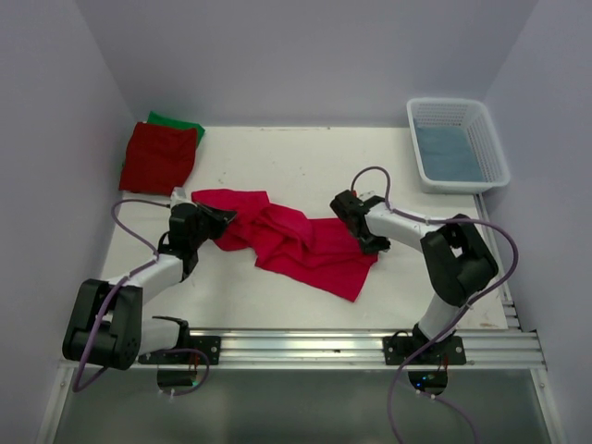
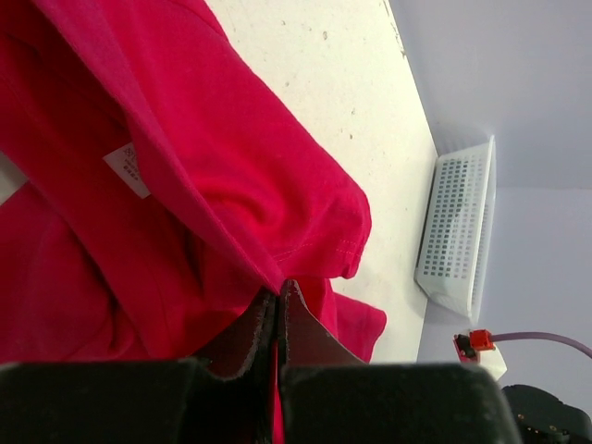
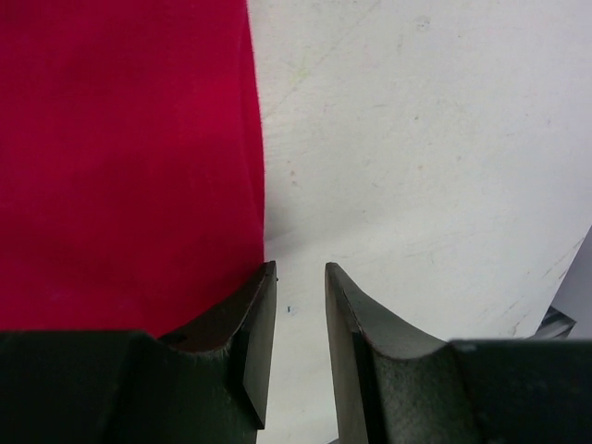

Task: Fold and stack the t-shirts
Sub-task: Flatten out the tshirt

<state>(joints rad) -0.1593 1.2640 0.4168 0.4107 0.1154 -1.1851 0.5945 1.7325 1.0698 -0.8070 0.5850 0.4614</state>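
The crimson-pink t-shirt (image 1: 305,242) lies crumpled across the middle of the table. My left gripper (image 1: 225,220) is at its left end and shut on a fold of it; the left wrist view shows the jaws (image 2: 278,289) pinched together on the cloth (image 2: 231,185). My right gripper (image 1: 376,244) is at the shirt's right edge, open and empty. In the right wrist view the gripper (image 3: 301,270) stands over bare table, with the shirt's edge (image 3: 129,157) just left of the left finger. The darker red t-shirt (image 1: 157,157) lies folded at the back left on top of the green t-shirt (image 1: 180,123).
A white latticed basket (image 1: 490,148) stands at the back right with a blue cloth (image 1: 446,153) inside; it also shows in the left wrist view (image 2: 458,231). Walls close in the table on three sides. A metal rail (image 1: 305,347) runs along the near edge.
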